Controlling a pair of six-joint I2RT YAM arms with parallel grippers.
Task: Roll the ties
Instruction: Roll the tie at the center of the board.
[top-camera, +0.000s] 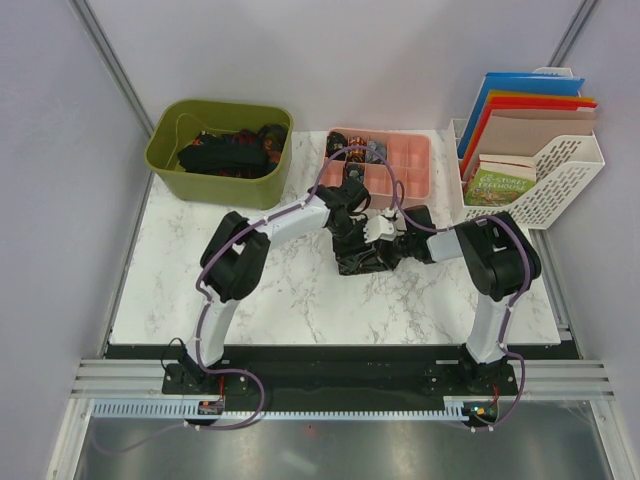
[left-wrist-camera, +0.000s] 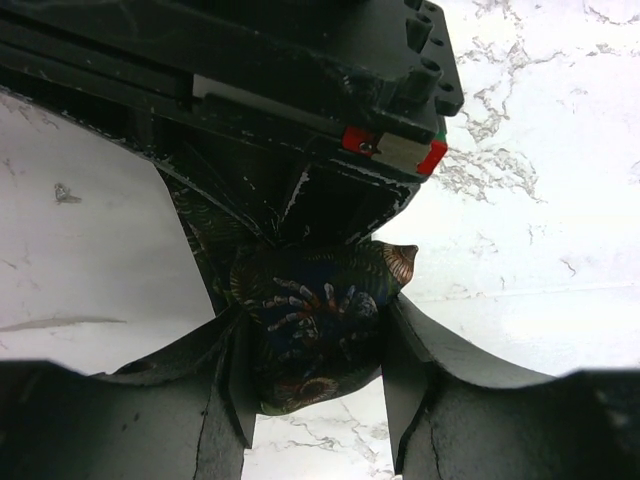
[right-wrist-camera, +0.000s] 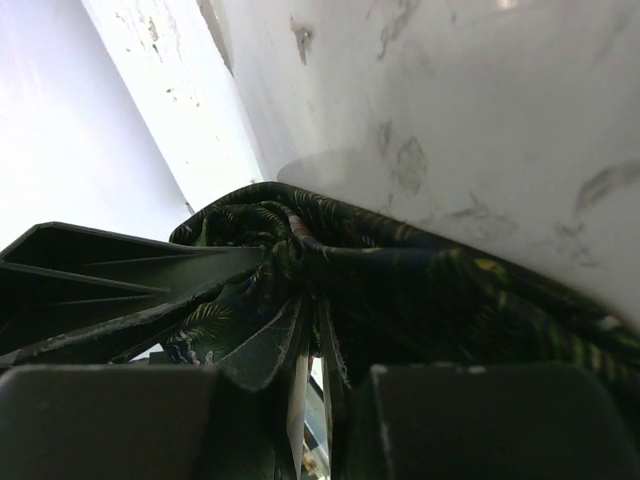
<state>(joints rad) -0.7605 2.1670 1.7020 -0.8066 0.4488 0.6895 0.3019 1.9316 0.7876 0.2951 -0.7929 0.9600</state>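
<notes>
Bunched dark tie (left-wrist-camera: 322, 300), green-brown leaf print; left tool (left-wrist-camera: 315, 365) clenched on tie; right tool (right-wrist-camera: 312, 340) pinching its gathered folds.

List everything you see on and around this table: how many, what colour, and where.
table: one, white marble, under everything
bin: one, olive green, far left corner
loose ties: a heap, dark, inside the bin; count unclear
tray: one, pink, with compartments, far middle
rolled ties: a few, dark patterned, in the tray's left compartments
rack: one, white, far right
folders: several, blue, orange, red, tan, upright in the rack
book: one, green cover, front of the rack
tie: one, dark with a leaf pattern, table centre, between the arms
left arm: one, white and black, jaws closed on the tie
right arm: one, white and black, jaws at the tie; grip unclear
</notes>
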